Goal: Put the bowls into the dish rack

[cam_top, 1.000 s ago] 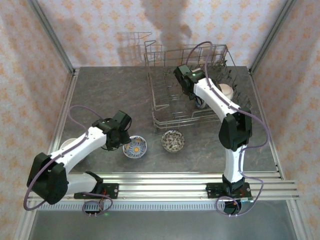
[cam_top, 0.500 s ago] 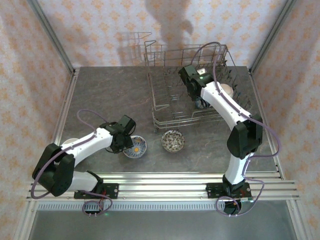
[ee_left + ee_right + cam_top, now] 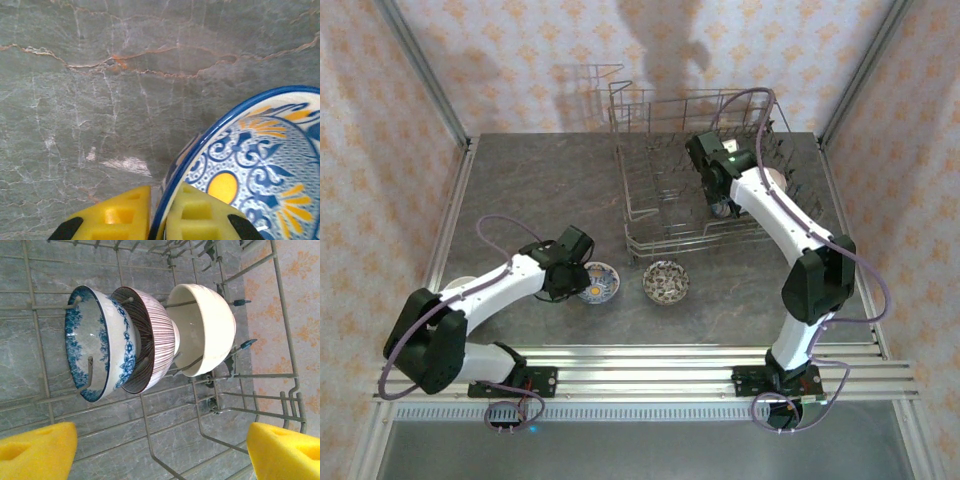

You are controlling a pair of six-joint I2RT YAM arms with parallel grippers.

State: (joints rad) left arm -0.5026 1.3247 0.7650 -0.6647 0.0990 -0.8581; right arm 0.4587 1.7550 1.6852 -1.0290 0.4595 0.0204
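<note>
My left tool (image 3: 577, 281) is low over the bench (image 3: 530, 190), at the left edge of the blue and yellow bowl (image 3: 600, 282). From above I cannot tell the grip, because the wrist covers it. In my left wrist view, the left tool (image 3: 159, 200) has its two yellow pads pressed together on the rim of this bowl (image 3: 260, 170), one pad inside and one outside.

A speckled bowl (image 3: 666, 281) sits just to the right, apart from it, in front of the dish rack (image 3: 692, 238).

My right tool (image 3: 722, 205) hangs above the rack. In the wrist view it (image 3: 162, 447) is spread wide and holds nothing. This view shows three bowls on edge between the wires (image 3: 145, 425): a blue and white bowl (image 3: 95, 345), a striped bowl (image 3: 150, 340) and a cream bowl (image 3: 205, 335).
</note>
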